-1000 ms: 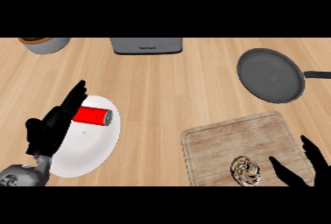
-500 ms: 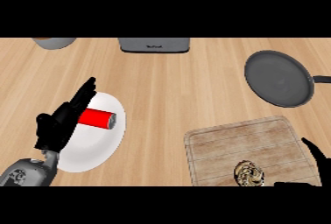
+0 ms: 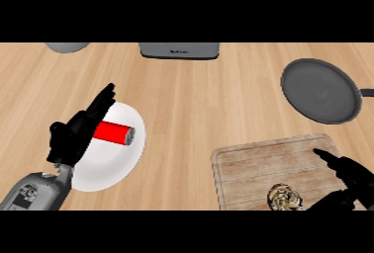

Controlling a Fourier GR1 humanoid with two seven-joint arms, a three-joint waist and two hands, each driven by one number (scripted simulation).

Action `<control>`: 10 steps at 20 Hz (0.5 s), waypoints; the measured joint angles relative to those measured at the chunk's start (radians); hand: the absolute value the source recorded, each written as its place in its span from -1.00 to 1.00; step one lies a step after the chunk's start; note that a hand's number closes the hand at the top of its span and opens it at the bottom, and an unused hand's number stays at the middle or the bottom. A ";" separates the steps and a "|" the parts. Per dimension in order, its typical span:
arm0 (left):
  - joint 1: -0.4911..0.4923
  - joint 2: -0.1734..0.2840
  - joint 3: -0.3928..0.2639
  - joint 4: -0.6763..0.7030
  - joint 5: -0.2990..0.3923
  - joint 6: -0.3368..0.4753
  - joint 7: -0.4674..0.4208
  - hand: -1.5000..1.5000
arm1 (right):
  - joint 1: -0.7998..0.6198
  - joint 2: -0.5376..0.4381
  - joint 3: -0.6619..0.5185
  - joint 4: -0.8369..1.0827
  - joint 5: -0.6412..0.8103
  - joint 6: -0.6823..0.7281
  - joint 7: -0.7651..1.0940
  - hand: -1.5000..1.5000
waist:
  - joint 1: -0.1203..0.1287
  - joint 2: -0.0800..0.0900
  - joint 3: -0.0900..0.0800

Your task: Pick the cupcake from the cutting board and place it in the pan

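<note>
Right robot hand (image 3: 349, 184) open over cutting board (image 3: 256, 160), beside cupcake (image 3: 286, 198).

My view of the wooden counter (image 3: 205, 99) is evenly and brightly lit, with no visible lamp or strong direction to the light. Shadows are faint: only a soft darkening under the rim of the white plate (image 3: 116, 168) and around the dark pan (image 3: 321, 91). The pan's surface shows a dull grey sheen, no sharp glare. My black left hand (image 3: 76, 133) reads as nearly flat black, its detail lost in darkness.
</note>
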 measured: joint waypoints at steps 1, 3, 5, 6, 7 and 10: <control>0.002 -0.007 -0.002 0.001 -0.001 0.002 0.001 0.00 | -0.025 0.004 0.010 0.002 -0.021 0.010 0.020 -1.00 | 0.000 -0.001 0.000; 0.008 -0.015 -0.002 -0.003 -0.010 0.008 0.001 0.00 | -0.071 0.012 0.025 0.029 -0.055 0.029 0.040 -1.00 | -0.001 -0.002 0.001; 0.001 -0.020 0.001 0.010 -0.014 0.005 0.000 0.00 | -0.113 0.022 0.054 0.043 -0.063 0.040 0.062 -1.00 | -0.005 -0.003 0.001; -0.001 -0.018 0.004 0.011 -0.013 -0.001 0.000 0.00 | -0.135 0.028 0.070 0.055 -0.064 0.044 0.071 -1.00 | -0.005 -0.003 0.001; 0.002 -0.015 0.007 0.006 -0.014 -0.004 0.000 0.00 | -0.158 0.036 0.083 0.069 -0.062 0.048 0.079 -1.00 | -0.004 -0.003 0.001; 0.012 -0.024 0.006 0.012 -0.025 -0.003 -0.007 0.00 | -0.182 0.046 0.126 0.082 -0.052 0.051 0.094 -1.00 | -0.012 -0.005 0.001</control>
